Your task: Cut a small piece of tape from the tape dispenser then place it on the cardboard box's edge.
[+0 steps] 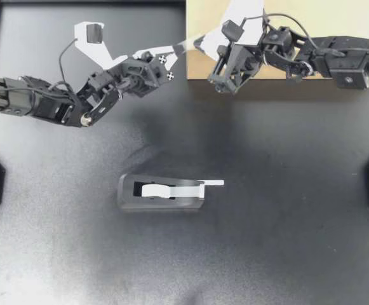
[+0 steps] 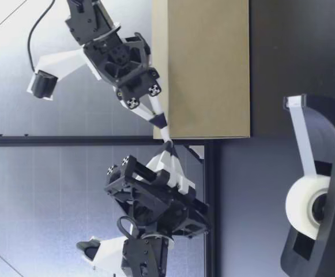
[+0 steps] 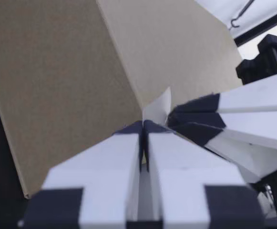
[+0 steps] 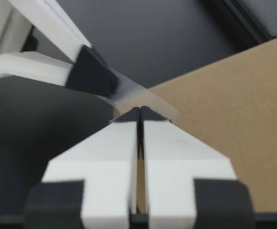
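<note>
A short tape piece [image 1: 190, 44] is stretched between my two grippers, right at the cardboard box's [image 1: 324, 19] near corner. My left gripper [image 1: 181, 46] is shut on one end and my right gripper [image 1: 198, 41] on the other. In the low view the tape piece [image 2: 164, 133] spans the gap beside the box's [image 2: 207, 69] lower left corner, between my right gripper [image 2: 158, 120] and my left gripper [image 2: 168, 146]. In the left wrist view the tape piece [image 3: 157, 107] sticks up ahead of the shut fingers [image 3: 128, 143], against the box edge [image 3: 128, 81]. The black tape dispenser [image 1: 162, 191] lies mid-table.
A separate white strip lies on the table by the dispenser's right end. The dispenser [image 2: 317, 190] stands close to the low camera. Black frame rails run along the table's far and side edges. The dark tabletop [image 1: 286, 190] spreads around the dispenser.
</note>
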